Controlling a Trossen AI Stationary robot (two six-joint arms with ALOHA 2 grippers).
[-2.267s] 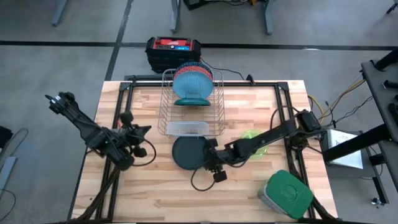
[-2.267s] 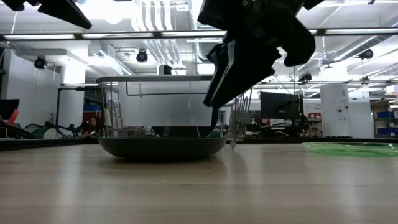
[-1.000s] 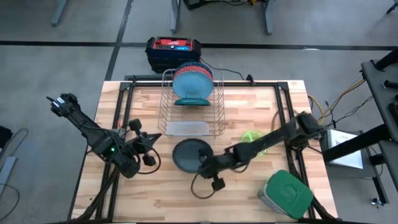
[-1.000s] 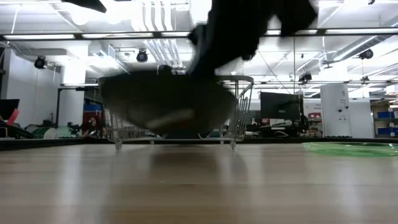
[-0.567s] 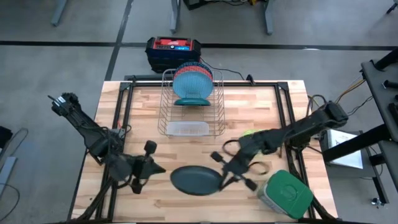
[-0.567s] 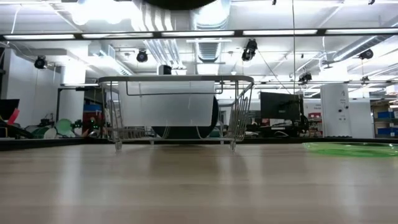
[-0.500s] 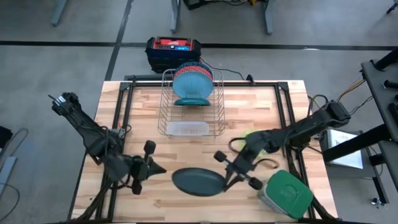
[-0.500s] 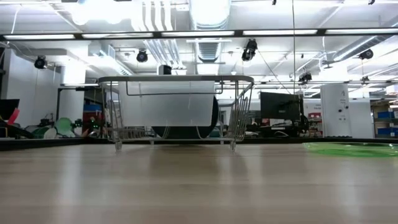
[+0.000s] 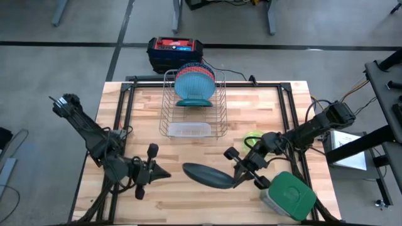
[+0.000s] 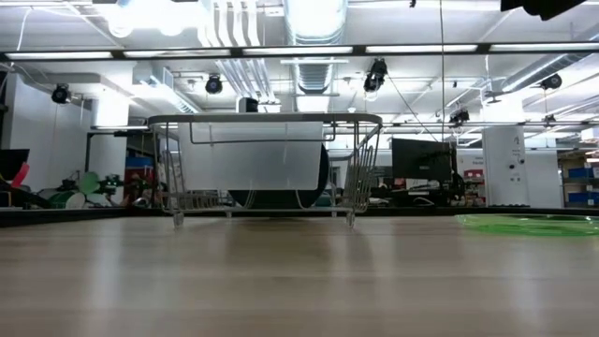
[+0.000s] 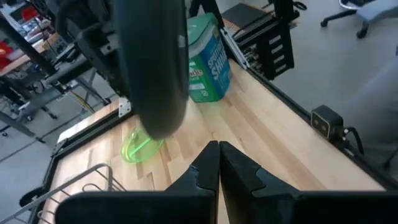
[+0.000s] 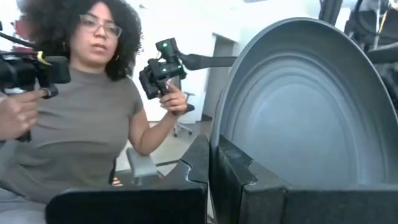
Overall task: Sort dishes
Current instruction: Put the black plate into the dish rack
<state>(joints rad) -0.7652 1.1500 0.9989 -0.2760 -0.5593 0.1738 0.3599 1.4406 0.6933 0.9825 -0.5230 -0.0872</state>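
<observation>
A dark green plate (image 9: pixel 207 176) hangs tilted above the table's near middle, with my right gripper (image 9: pixel 235 177) shut on it. The right wrist view shows the plate's ridged inner face (image 12: pixel 305 106). My left gripper (image 9: pixel 164 174) is shut and empty, pointing level at the plate from the left, a short gap away. In the left wrist view the plate (image 11: pixel 155 62) stands edge-on beyond the shut fingers (image 11: pixel 214 163). Blue-speckled and red-patterned plates (image 9: pixel 193 81) stand on edge in the wire rack (image 9: pixel 191 107). A neon-green shallow dish lies on the table's right. My right gripper pinches the plate's rim (image 12: pixel 221 118) between its two fingers, on the side toward the table's right. The fingers come nearly level from the right. The plate is lifted clear of the table and tipped steeply up toward standing on edge.
A clear plastic container (image 9: pixel 188 130) lies in the front end of the rack. A grey container with a green lid (image 9: pixel 289 194) stands at the near right corner, close to my right arm. A person (image 12: pixel 81 106) holding hand controllers shows beyond the table.
My right gripper has risen and drawn toward the table's near right with the dark green plate, tipping it from flat to steeply tilted. My left gripper has gone toward the near edge and turned up from pointing down to nearly level, facing the plate.
</observation>
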